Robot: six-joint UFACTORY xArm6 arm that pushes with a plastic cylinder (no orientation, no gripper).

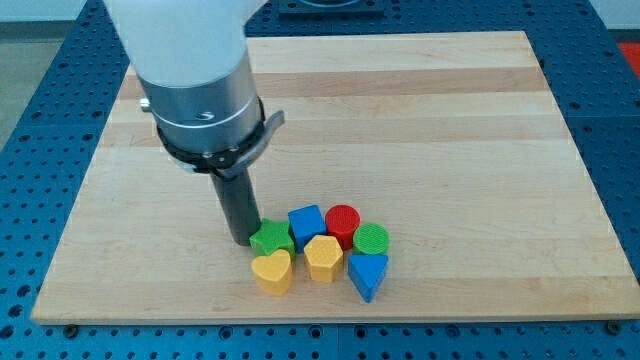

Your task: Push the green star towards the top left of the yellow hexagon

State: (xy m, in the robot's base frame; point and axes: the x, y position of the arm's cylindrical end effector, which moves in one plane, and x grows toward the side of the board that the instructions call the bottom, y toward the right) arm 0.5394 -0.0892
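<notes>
Touching the green star on its left, my tip is seen; the yellow hexagon sits just right; no hand fitted.

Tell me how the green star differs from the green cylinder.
The green star has a notched, pointed outline; the green cylinder has a round top. The star sits at the cluster's left end, beside the blue cube; the cylinder sits at the right end, beside the red cylinder. My tip is against the star's left side, well away from the cylinder. Both are green and similar in size.
</notes>
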